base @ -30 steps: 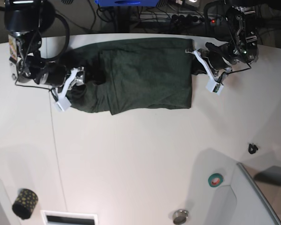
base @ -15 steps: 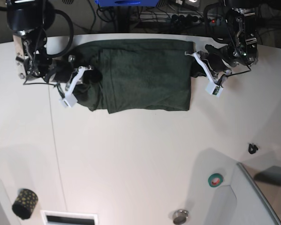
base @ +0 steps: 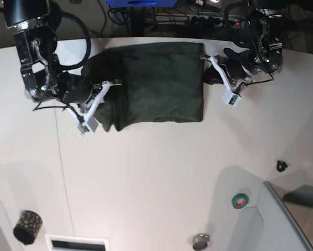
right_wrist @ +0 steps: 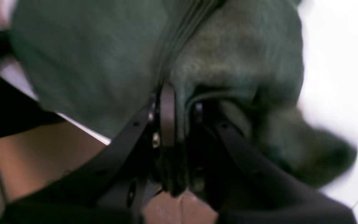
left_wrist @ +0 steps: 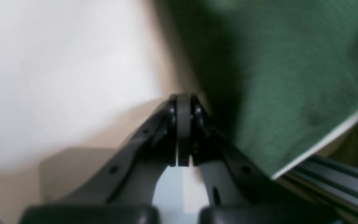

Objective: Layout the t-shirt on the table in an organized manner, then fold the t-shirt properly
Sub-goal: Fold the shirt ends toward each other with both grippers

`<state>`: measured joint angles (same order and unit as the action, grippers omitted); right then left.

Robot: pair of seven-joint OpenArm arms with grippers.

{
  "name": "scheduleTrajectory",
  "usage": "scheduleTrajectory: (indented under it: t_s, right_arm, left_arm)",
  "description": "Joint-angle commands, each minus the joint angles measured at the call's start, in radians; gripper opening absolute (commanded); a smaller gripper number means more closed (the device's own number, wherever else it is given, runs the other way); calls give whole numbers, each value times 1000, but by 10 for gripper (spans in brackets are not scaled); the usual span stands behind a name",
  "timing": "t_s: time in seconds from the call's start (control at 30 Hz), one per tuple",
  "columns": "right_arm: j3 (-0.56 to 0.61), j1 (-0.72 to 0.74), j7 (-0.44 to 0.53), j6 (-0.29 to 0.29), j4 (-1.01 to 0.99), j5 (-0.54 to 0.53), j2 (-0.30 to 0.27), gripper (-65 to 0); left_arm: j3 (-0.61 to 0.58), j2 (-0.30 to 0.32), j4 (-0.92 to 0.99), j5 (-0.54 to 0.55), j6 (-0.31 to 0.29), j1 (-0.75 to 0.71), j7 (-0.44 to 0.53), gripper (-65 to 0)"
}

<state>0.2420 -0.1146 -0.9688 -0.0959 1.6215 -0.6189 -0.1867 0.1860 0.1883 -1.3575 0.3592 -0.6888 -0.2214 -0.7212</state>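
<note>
— The right hand (right_wrist: 179, 102), how did it stand?
— Its dark jaws were pinched on a fold of the large dark green knit t-shirt (base: 156, 86); in the right wrist view the cloth bunched between and around the fingers (right_wrist: 166, 105), blurred but plainly caught; in the base view that hand (base: 110, 86) sat at the garment's left end, low over the large smooth white tabletop (base: 156, 172).
— And the left hand (left_wrist: 183, 124)?
— Closed tight, pads pressed together; the left wrist view showed no cloth between the tips, the green t-shirt (left_wrist: 291, 93) lying just beside them to the right, near the tabletop's edge; in the base view it (base: 208, 67) sat against the shirt's right edge, though whether it touched the fabric I could not tell.
— Where was the shirt itself?
— At the far side of the tabletop, spread between the two hands; the right part lay fairly flat, the left part was gathered and rumpled under the right hand.
— Anything else about?
— A teal ring-shaped tape roll (base: 240, 200) and a small round metal disc (base: 200, 241) sat toward the near right; a dark speckled cylinder (base: 27, 227) sat at the near left; all well apart from the cloth.
</note>
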Motion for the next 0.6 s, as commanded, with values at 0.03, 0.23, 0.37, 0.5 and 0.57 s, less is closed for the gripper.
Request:
scheduleTrajectory:
  t_s: [0.03, 0.23, 0.37, 0.5, 0.57]
  right_arm:
    - [56, 13, -3, 81, 55, -12, -9, -642]
    - [210, 46, -34, 253, 78, -14, -3, -642]
    - [256, 66, -28, 295, 72, -14, 17, -642]
    - [280, 99, -26, 339, 69, -14, 34, -642]
    - [288, 115, -26, 361, 67, -14, 49, -642]
  left_arm:
    - [-36, 3, -21, 14, -9, 9, 15, -650]
    - [-81, -56, -10, 14, -9, 43, 15, -650]
    - [-81, -80, -15, 14, -9, 43, 15, -650]
    - [-84, -85, -15, 14, -9, 40, 13, -650]
    - [-84, -82, -15, 14, -9, 33, 13, -650]
